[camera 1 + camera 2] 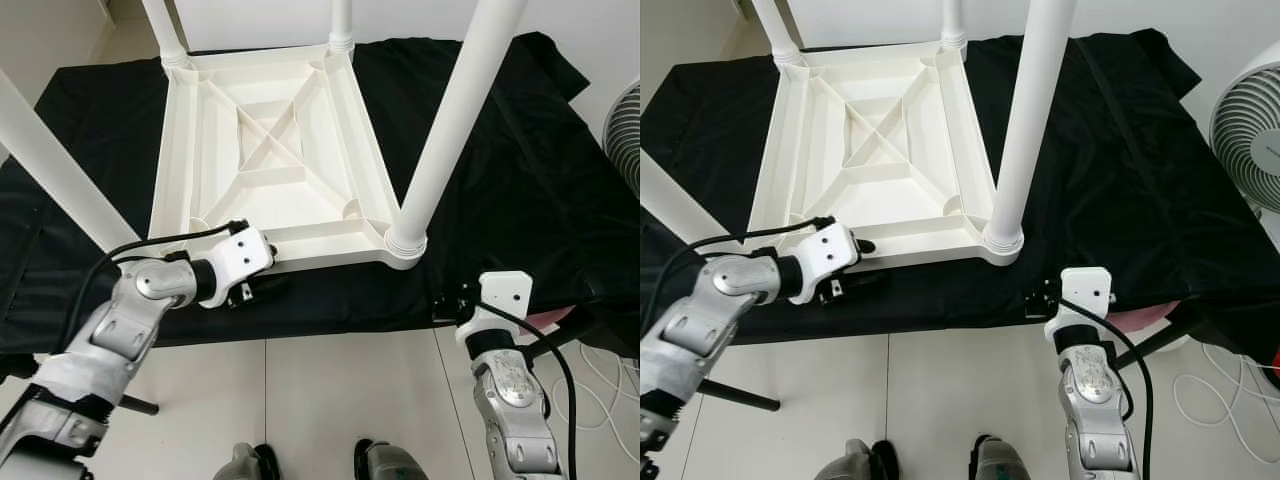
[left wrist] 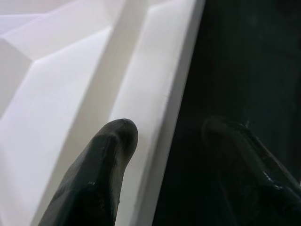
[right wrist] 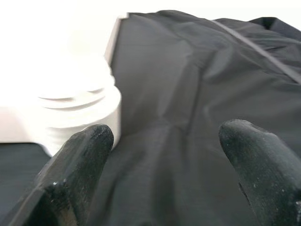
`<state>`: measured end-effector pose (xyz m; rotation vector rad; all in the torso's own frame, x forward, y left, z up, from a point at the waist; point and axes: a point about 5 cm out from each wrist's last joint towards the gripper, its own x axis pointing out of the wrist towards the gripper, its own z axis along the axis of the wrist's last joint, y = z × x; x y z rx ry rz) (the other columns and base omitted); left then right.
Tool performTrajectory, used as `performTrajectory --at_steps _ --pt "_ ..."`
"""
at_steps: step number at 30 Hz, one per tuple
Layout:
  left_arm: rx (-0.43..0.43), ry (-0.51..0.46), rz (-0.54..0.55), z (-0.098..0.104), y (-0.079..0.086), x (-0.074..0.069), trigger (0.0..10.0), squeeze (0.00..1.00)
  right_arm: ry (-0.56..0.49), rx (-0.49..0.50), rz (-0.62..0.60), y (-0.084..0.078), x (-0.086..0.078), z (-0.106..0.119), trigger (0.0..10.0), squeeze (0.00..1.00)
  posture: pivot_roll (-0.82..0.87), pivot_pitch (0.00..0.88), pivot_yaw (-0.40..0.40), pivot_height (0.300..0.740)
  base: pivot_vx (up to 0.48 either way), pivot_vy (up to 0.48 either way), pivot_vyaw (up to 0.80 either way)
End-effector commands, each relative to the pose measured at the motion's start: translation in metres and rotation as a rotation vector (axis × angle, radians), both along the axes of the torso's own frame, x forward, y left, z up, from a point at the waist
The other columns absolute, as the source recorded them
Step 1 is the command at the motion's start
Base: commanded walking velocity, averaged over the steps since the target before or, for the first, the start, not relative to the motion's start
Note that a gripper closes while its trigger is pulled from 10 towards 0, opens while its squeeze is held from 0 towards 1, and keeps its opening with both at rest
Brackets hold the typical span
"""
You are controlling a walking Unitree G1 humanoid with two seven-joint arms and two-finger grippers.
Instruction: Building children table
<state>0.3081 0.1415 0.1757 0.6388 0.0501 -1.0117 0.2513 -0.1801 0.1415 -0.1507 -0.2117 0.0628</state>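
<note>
A white plastic children's table (image 1: 330,248) lies upside down on a black cloth (image 1: 520,170). Its legs point upward, with the near-right leg (image 1: 455,110) seated in its corner socket (image 3: 80,113) and the near-left leg (image 1: 50,165) at my left. My left gripper (image 1: 262,285) is at the table's near rim (image 2: 155,94), open, one finger (image 2: 103,160) resting on the white rim and the other over the cloth. My right gripper (image 3: 167,134) hovers open above the cloth, just right of the near-right leg's base, holding nothing.
A white fan (image 1: 1248,130) stands at the right. White cables (image 1: 1210,395) lie on the tiled floor beside a pink object (image 1: 1140,322) under the cloth's edge. My feet (image 1: 310,462) stand close to the cloth's near edge.
</note>
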Motion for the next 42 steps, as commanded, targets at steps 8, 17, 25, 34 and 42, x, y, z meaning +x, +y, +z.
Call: performTrajectory --at_steps 8,17,25,34,42 --pt "-0.363 -0.006 0.274 0.027 0.013 -0.002 10.0 0.0 -0.002 -0.037 0.298 0.002 0.0 0.024 10.0 0.0 -0.15 0.156 0.077 0.74 0.0 0.0 0.0" --pt "-0.601 -0.058 0.687 0.028 0.031 0.001 10.0 0.0 -0.139 -0.084 0.308 -0.012 0.011 0.069 10.0 0.0 -0.14 0.143 0.055 0.74 0.0 0.0 0.0" --pt "-0.662 -0.046 0.912 0.011 0.044 0.01 10.0 0.0 -0.187 -0.083 0.354 -0.008 0.013 0.09 10.0 0.0 -0.13 0.154 0.05 0.74 0.0 0.0 0.0" --pt "-0.683 -0.064 1.012 0.009 0.042 0.023 10.0 0.0 -0.204 -0.118 0.468 0.004 0.017 0.109 10.0 0.0 -0.13 0.167 0.023 0.74 0.0 0.0 0.0" --pt "-0.695 -0.069 1.057 0.006 0.03 0.028 10.0 0.0 -0.266 -0.101 0.468 0.011 0.023 0.132 10.0 0.0 -0.13 0.172 0.025 0.74 0.0 0.0 0.0"
